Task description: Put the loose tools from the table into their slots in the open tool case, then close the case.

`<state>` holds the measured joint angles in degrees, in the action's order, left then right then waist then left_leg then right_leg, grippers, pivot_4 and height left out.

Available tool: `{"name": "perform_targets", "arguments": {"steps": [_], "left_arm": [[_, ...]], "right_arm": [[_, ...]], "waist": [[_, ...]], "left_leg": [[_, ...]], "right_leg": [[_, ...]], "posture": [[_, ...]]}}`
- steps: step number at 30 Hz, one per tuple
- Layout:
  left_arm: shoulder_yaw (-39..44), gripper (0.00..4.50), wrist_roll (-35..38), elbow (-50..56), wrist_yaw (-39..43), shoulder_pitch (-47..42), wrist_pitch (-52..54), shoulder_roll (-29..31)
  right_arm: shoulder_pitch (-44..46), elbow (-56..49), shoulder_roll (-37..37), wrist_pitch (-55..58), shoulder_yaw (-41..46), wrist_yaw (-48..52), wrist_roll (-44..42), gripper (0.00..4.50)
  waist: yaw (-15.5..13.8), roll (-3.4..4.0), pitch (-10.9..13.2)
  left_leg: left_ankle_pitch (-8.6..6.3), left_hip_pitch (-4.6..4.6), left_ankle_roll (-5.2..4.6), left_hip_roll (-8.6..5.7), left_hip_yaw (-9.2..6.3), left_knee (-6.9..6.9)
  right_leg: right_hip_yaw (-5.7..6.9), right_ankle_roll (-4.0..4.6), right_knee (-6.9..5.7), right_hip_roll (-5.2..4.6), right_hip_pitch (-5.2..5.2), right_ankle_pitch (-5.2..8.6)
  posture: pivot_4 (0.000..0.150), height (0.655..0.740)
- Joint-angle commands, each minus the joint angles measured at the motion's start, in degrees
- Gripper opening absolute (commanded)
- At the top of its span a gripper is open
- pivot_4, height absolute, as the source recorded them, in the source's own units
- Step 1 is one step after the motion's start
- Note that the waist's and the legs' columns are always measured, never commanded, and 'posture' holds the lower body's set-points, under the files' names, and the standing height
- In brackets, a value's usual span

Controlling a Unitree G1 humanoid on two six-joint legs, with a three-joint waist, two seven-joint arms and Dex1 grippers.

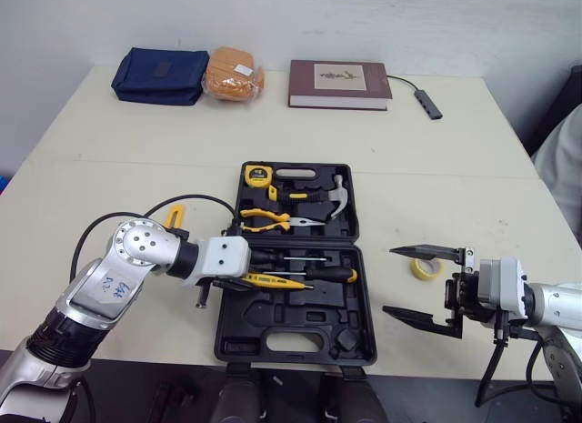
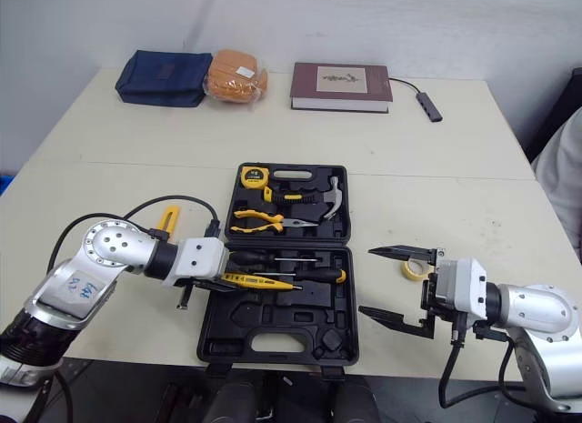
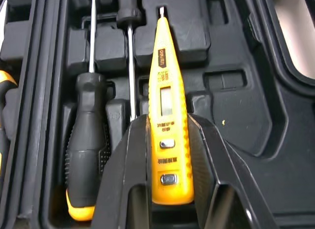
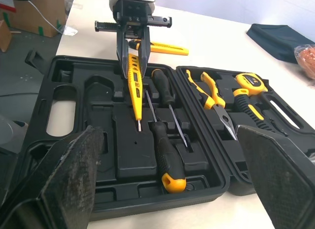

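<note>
Table (image 1: 436, 177): pale, smooth and matte, spanning the head view.
Case (image 1: 300, 337): black moulded plastic, lying open at lower centre. It has two hinged halves with tool-shaped recesses; the near half has an oval handle cut-out at its lower edge, and several of its recesses are empty.
Book (image 1: 339, 83): maroon hardback with a pale label, lying flat at upper centre.
Pouch (image 1: 160, 75): navy fabric, soft and rectangular, at upper left.
Bundle (image 1: 233, 75): orange and rounded in clear wrap, touching the pouch's right side.
Left gripper (image 3: 168, 125): two black wedge fingers closed on the tester's rear, at the near half's left edge.
Right gripper (image 1: 389, 279): flat, rough-padded fingers spread wide and empty, at lower right beside the case.
Hammer (image 1: 336, 197): steel claw head with a black grip, seated at the far half's right.
Pliers (image 1: 264, 221): yellow-handled with a long nose, in the far half below the hammer.
Screwdrivers (image 4: 167, 162): two, with slim steel shafts and ribbed black handles, both yellow-capped. They lie in opposite directions in the near half's upper slots.
Tester (image 1: 273, 280): a glossy yellow pen with a small screen, buttons and a metal tip, just below the screwdrivers over the near half. Whether it touches the tray is unclear.
Knife (image 1: 174, 215): yellow, loose on the table left of the case.
Tape measure (image 1: 258, 176): yellow and black, in the far half's upper left.
Roll (image 1: 424, 267): a yellow tape ring on the table, between the right gripper's fingers in the picture.
Adapter (image 1: 430, 105): a grey bar on a black cable, upper right.
</note>
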<state>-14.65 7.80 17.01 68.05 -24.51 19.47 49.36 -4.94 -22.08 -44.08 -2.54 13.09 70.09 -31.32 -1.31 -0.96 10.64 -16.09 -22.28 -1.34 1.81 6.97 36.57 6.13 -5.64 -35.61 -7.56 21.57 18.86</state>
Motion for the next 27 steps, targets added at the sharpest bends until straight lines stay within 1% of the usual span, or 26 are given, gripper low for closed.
{"name": "perform_targets", "arguments": {"steps": [1, 6, 11, 13, 16, 17, 18, 20, 22, 25, 27], "left_arm": [[-0.9, 0.37, -1.8, 0.1, 0.1, -0.3, 0.2, 0.8], [-1.1, 0.37, -3.1, 0.0, 0.0, 0.1, 0.1, 0.9], [-0.8, 0.37, -2.3, -0.2, 0.2, 0.8, 0.1, 0.4], [-0.5, 1.38, -2.0, -0.3, -0.2, 1.1, -0.3, 0.1], [0.1, 2.57, -1.1, -0.4, 0.4, 1.3, -3.5, -0.6], [0.6, 3.05, -0.8, -0.5, 0.0, 1.4, -4.5, -1.1], [2.3, 3.44, 1.3, 0.1, 0.1, 1.4, -5.0, -1.8], [5.0, 3.44, 5.7, 1.4, 2.2, 1.6, -5.9, -2.2], [7.0, 3.44, 7.4, 1.2, 3.6, 2.4, -7.8, -1.3], [10.2, 3.44, 9.6, -0.9, 3.2, 3.5, -10.5, -2.0], [12.2, 3.44, 11.5, -2.4, 1.7, 3.7, -10.9, -3.9]], "right_arm": [[0.2, -0.6, 0.1, -0.8, -0.1, -0.3, 0.1, 4.5], [0.5, -0.7, 0.0, -0.7, -0.4, -0.6, 0.0, 4.5], [0.7, -0.6, 0.1, -0.7, -0.9, -0.9, 0.1, 4.5], [0.8, -0.6, 0.1, -0.7, -1.1, -0.9, 0.2, 4.5], [0.9, -0.6, 0.2, -0.6, -1.3, -1.0, 0.2, 4.5], [0.9, -0.6, 0.2, -0.6, -1.3, -1.0, 0.2, 4.5], [0.9, -0.6, 0.2, -0.6, -1.3, -1.1, 0.1, 4.5], [0.8, -0.6, 0.2, -0.6, -1.3, -1.0, 0.1, 4.5], [0.8, -0.4, 0.3, -0.7, -1.4, -1.0, 0.2, 4.5], [1.2, 0.0, 0.5, -0.7, -1.9, -1.0, 0.4, 4.5], [1.4, 0.1, 0.7, -0.6, -2.3, -1.0, 0.4, 4.5]], "waist": [[0.0, 0.0, 0.0], [0.0, 0.0, 0.0], [0.0, 0.0, 0.0], [0.1, 0.0, 0.0], [0.0, 0.0, 0.0], [0.0, 0.0, 0.0], [0.0, 0.0, 0.0], [0.0, -0.01, 0.0], [0.1, 0.0, 0.0], [0.2, 0.0, 0.0], [0.2, 0.0, 0.0]], "left_leg": [[0.0, -0.01, 0.0, 0.0, 0.0, 0.03], [-0.04, -0.05, -0.05, 0.02, -0.01, 0.21], [-0.13, -0.08, -0.11, 0.1, -0.02, 0.43], [-0.14, -0.08, -0.11, 0.1, -0.02, 0.44], [-0.14, -0.08, -0.11, 0.1, -0.02, 0.46], [-0.14, -0.09, -0.11, 0.1, -0.02, 0.47], [-0.15, -0.09, -0.13, 0.1, -0.02, 0.49], [-0.16, -0.12, -0.14, 0.11, -0.03, 0.52], [-0.16, -0.12, -0.13, 0.13, -0.03, 0.53], [-0.16, -0.09, -0.12, 0.14, -0.03, 0.52], [-0.16, -0.1, -0.12, 0.14, -0.03, 0.54]], "right_leg": [[0.0, 0.0, -0.01, 0.0, 0.0, 0.0], [-0.01, 0.0, -0.07, -0.01, -0.01, 0.0], [-0.03, 0.0, -0.13, -0.05, -0.02, 0.0], [-0.04, 0.0, -0.14, -0.05, -0.02, 0.0], [-0.04, 0.0, -0.15, -0.05, -0.02, 0.0], [-0.03, 0.0, -0.15, -0.06, -0.02, 0.0], [-0.04, 0.0, -0.15, -0.08, -0.02, 0.0], [-0.03, 0.0, -0.16, -0.09, -0.02, 0.0], [-0.03, 0.0, -0.16, -0.1, -0.02, 0.0], [-0.04, 0.0, -0.18, -0.09, -0.02, 0.0], [-0.02, 0.0, -0.19, -0.08, -0.03, 0.0]], "posture": [[0.15, 0.74], [0.15, 0.74], [0.15, 0.74], [0.15, 0.74], [0.15, 0.74], [0.15, 0.74], [0.15, 0.74], [0.15, 0.74], [0.15, 0.74], [0.15, 0.74], [0.15, 0.74]]}}
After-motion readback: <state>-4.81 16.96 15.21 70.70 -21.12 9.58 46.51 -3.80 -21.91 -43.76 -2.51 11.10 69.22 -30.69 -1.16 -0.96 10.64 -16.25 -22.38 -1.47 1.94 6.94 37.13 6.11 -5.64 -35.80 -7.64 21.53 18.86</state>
